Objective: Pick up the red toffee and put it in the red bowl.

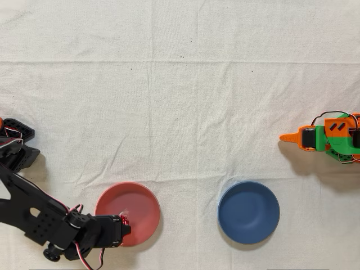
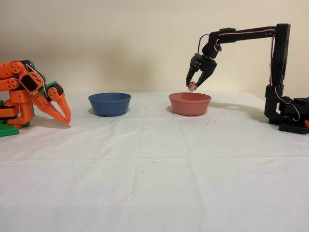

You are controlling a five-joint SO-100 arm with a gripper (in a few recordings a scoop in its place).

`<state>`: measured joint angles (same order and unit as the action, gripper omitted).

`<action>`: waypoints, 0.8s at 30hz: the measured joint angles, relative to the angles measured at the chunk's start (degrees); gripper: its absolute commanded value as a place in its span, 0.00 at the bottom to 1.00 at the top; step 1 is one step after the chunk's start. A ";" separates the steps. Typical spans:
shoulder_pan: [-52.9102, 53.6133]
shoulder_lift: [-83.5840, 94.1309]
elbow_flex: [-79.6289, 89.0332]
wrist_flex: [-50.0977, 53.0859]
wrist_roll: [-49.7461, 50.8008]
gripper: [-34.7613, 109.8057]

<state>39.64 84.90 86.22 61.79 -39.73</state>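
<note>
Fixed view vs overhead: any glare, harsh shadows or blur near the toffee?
Fixed view: soft, even light, faint shadows beside the matte salmon-red plastic bowl; the tiny shiny red-wrapped toffee in the black two-finger gripper is small but fairly sharp. Overhead view: even light, soft shadows, no glare; toffee is slightly soft, details unclear.

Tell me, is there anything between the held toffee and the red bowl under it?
Nothing: the fixed view shows bare air between the red toffee and the red bowl.
</note>
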 measured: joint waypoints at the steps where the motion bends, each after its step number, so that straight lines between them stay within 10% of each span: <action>1: 0.00 -0.44 -0.18 0.00 0.00 0.27; 24: 0.53 -4.31 -3.43 2.02 -0.97 0.45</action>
<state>40.17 80.60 82.79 63.81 -40.69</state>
